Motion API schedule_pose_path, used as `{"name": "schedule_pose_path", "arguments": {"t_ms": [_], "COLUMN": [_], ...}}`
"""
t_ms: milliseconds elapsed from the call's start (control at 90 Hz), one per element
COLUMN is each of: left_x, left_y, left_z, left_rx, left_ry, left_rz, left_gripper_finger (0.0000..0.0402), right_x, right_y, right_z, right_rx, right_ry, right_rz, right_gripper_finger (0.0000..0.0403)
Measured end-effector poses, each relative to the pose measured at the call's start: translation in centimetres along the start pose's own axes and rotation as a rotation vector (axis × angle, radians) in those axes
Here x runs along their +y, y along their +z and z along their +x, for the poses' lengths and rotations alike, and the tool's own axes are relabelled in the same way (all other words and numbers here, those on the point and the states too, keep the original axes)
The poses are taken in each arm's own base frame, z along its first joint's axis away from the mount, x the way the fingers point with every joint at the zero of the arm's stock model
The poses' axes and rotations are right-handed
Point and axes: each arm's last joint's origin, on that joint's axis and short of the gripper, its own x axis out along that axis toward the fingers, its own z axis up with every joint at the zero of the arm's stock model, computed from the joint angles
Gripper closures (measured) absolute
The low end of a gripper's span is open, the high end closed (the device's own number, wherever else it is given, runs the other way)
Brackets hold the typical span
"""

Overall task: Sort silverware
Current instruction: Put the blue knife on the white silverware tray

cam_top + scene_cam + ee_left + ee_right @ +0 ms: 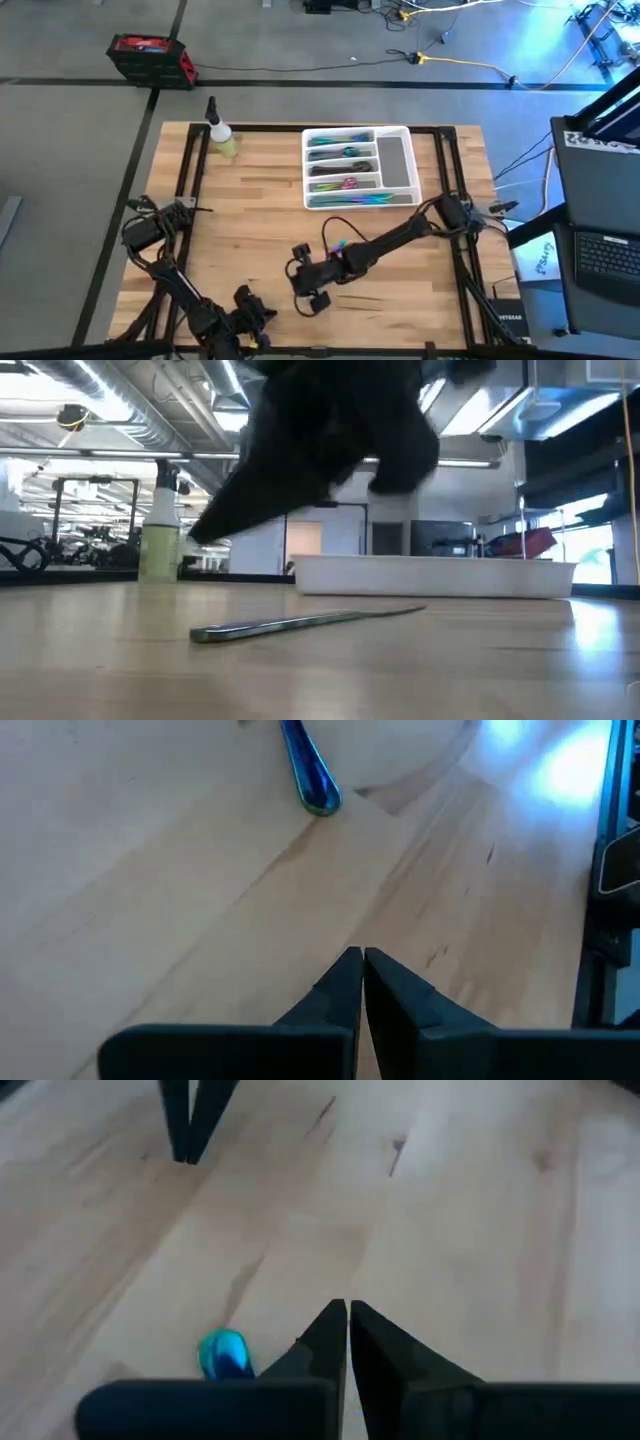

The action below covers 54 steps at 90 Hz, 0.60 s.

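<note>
While right gripper hovers pinched, one utensil on table

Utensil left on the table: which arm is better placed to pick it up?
Right. Its hand hovers beside the utensil, fingers together; the left hand sits back at the table's near edge.

Pale wood table, planked, smooth with a soft sheen. White plastic tray, grey-lined in one compartment. Iridescent glossy metal silverware inside, teal to pink. Another polished metal piece lying on the wood, mirror-bright blue tip. Clear plastic bottle, yellowish contents. Matt black fingers on the left gripper.
</note>
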Motion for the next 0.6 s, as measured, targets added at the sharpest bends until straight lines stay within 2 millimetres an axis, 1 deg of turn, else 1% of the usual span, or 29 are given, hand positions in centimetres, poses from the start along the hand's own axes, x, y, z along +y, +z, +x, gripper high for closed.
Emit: {"name": "schedule_pose_path", "arguments": {"t_ms": [89, 222, 322, 422, 511, 600], "left_x": [-0.2, -0.2, -0.2, -0.1, -0.1, 0.0], "left_y": [0.0, 0.1, 0.1, 0.3, 0.6, 0.8], "left_z": [0.0, 0.2, 0.3, 0.5, 0.8, 1.3], "left_rx": [-0.004, -0.004, -0.007, -0.009, -0.012, -0.015], "left_ry": [-0.013, -0.013, -0.011, -0.005, 0.004, 0.016], "left_rz": [0.006, 0.020, 0.018, 0.035, 0.068, 0.065], "left_gripper_finger": [0.0402, 0.0402, 0.0402, 0.0402, 0.0402, 0.0402], "right_x": [-0.3, -0.8, -1.5, -1.6, -1.4, -1.5], "right_y": [0.6, 0.0, -0.2, 0.4, 0.8, 0.9], "right_z": [-1.5, -2.5, -3.6, -4.5, -4.9, -5.0], "right_rx": [0.035, 0.120, 0.213, 0.265, 0.257, 0.241], "right_ry": [0.033, 0.080, 0.110, 0.149, 0.242, 0.256], "right_rz": [-0.020, 0.014, 0.022, -0.056, -0.159, -0.228], "right_gripper_finger": [0.0402, 0.0385, 0.0352, 0.0307, 0.0270, 0.0248]}}
